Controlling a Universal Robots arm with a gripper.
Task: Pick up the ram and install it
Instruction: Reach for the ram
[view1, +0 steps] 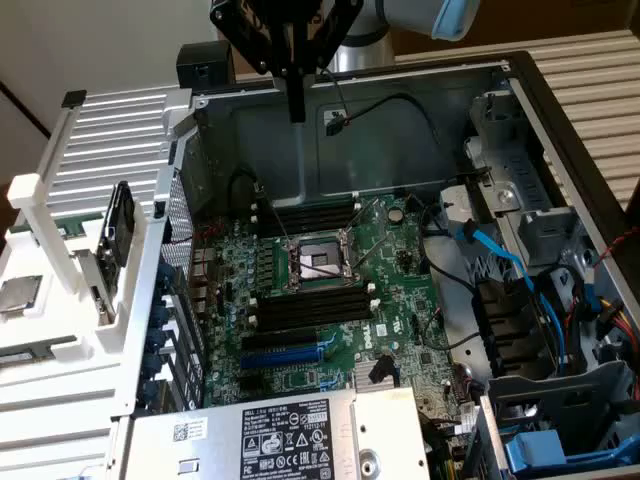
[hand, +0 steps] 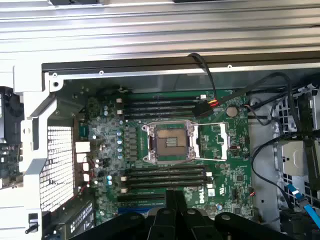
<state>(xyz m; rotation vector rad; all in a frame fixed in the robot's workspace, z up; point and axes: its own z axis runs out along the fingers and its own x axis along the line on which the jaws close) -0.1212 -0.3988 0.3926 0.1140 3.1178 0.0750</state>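
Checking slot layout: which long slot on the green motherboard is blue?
The blue plastic expansion slot, lying between the nearer bank of black memory slots and the labelled grey power supply box; the memory slots are all black.

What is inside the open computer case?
A green motherboard with a processor socket between black memory slots, plus blue cables. The labelled metal box hides the part of the board beneath it.

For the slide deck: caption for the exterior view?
Shut fingers hang above the open computer case; the motherboard below shows an empty CPU socket and black memory slots.
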